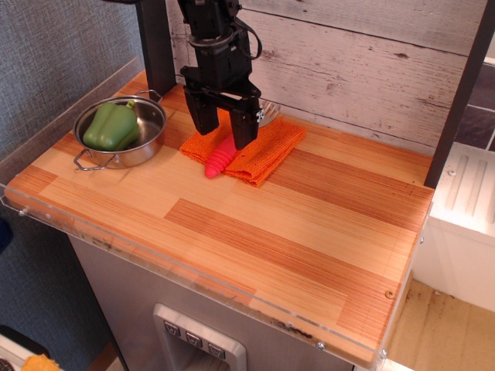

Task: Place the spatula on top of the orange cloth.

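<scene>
One step left, likely: hand point(224, 133) retreat. Spatula point(220, 157) lies on orange cloth point(255, 151), handle tip overhanging cloth's front edge. Hand jaws spread, gripping nothing.

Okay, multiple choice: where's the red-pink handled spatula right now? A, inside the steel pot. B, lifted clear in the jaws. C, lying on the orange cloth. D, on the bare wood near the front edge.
C: the ribbed red-pink handled spatula lies on the folded orange cloth, handle tip poking over its front edge, beneath the gripper with jaws spread.
</scene>
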Available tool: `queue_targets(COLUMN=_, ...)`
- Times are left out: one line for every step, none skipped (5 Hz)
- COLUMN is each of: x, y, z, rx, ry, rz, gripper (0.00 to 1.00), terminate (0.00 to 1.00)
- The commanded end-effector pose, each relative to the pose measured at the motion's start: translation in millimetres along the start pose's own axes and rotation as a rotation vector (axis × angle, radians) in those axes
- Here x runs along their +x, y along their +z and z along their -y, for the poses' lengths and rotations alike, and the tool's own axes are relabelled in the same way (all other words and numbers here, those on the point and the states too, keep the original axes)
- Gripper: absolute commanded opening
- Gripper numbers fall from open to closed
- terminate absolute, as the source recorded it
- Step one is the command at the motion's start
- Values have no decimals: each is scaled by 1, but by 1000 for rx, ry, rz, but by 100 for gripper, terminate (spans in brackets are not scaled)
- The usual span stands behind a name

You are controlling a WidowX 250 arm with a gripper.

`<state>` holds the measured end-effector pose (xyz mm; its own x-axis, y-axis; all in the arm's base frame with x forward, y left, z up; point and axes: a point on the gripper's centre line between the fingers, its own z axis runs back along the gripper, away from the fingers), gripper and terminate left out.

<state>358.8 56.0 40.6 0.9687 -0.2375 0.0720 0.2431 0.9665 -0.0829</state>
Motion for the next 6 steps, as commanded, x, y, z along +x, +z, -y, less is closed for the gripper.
queue_targets(x=-44, y=58, z=-1, rx=101, ry=76, rz=68, gripper=100, terminate=0)
queue_targets(x=-62, y=66, z=7, rx=60, ry=135, rz=82, gripper=100, terminate=0)
queue_targets(x=-70, y=69, z=13, rx=59, ry=154, rz=74, gripper=100, terminate=0)
queue_targets(x=-74, y=72, z=12, rx=54, ry=113, rz=7, gripper=100, terminate=0)
queue_targets(x=-74, y=72, z=12, rx=54, ry=113, rz=7, gripper=100, terminate=0)
queue_targets(x=-74, y=72, z=12, rx=54, ry=113, rz=7, gripper=100, terminate=100)
